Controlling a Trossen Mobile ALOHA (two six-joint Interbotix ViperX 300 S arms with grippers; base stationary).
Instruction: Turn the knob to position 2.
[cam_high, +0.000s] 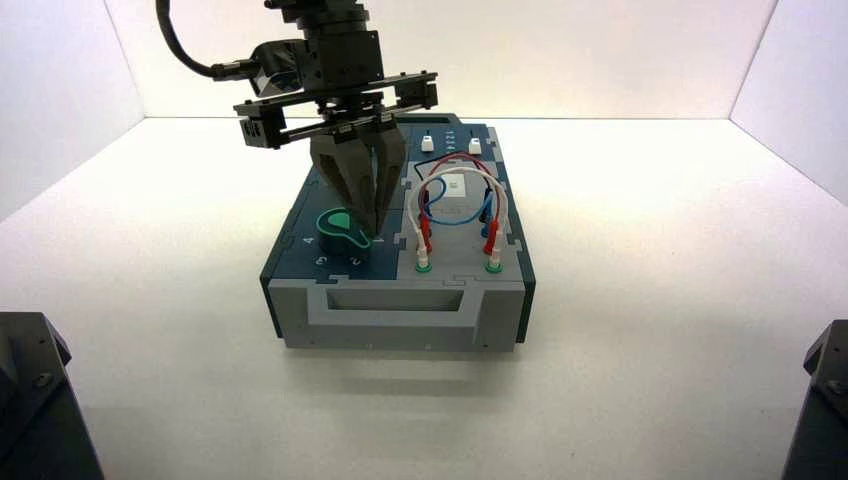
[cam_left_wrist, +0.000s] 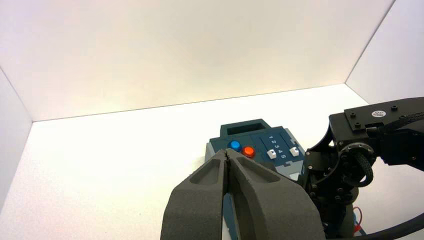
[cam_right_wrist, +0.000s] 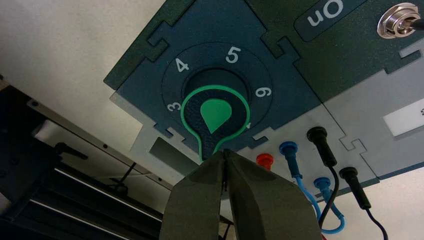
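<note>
The white worktop (cam_high: 640, 330) carries the box (cam_high: 400, 300), and the knob (cam_right_wrist: 215, 117) sits at its near left corner, inside a ring of white digits. In the right wrist view 3 to 6 show; the 2 is hidden.

The knob looks like a rigid, light plastic dial, likely with click stops. Its narrow green pointer tail (cam_right_wrist: 210, 145) offers leverage, while its round sides give a surer pinch.

The right end effector (cam_right_wrist: 225, 152) is closed, empty, tips at that tail. The left end effector (cam_left_wrist: 227, 155) hangs closed away from the box.
</note>
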